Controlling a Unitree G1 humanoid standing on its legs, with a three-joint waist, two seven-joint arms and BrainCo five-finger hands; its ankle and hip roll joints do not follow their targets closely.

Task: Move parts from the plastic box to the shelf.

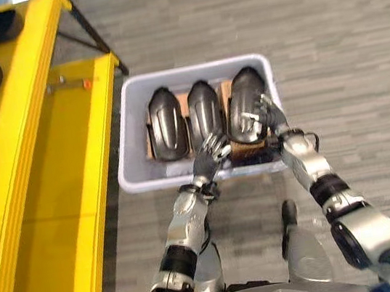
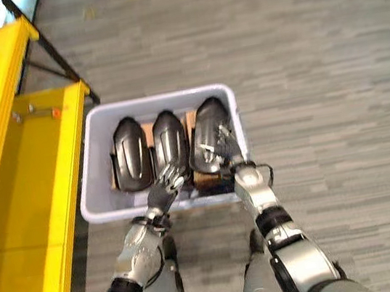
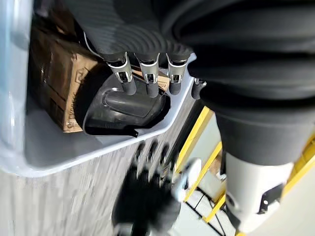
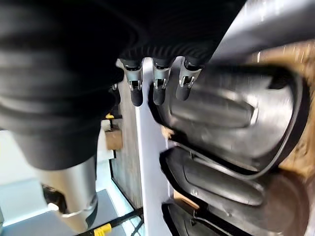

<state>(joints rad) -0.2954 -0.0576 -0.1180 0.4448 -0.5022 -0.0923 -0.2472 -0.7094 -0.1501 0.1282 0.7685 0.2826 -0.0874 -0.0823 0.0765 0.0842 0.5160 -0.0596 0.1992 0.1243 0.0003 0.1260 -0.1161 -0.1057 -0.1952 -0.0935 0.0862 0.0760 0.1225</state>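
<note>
Three black parts point(image 1: 203, 114) lie lengthwise, side by side, in the plastic box point(image 1: 126, 112).

The plastic box point(image 1: 126, 134) before me is pale lavender-grey, and in it three glossy black parts point(image 1: 167, 124) lie side by side over brown cardboard point(image 3: 59, 83) printed with small dark marks. My left hand point(image 1: 210, 155) and my right hand point(image 1: 264, 117) show silver fingers with dark tips, and dark ribbed covers over the backs and wrists. The shelf point(image 1: 42, 176) on my left is bright yellow with black parts on it, and the floor point(image 1: 341, 43) is grey in streaked plank-like bands.
</note>
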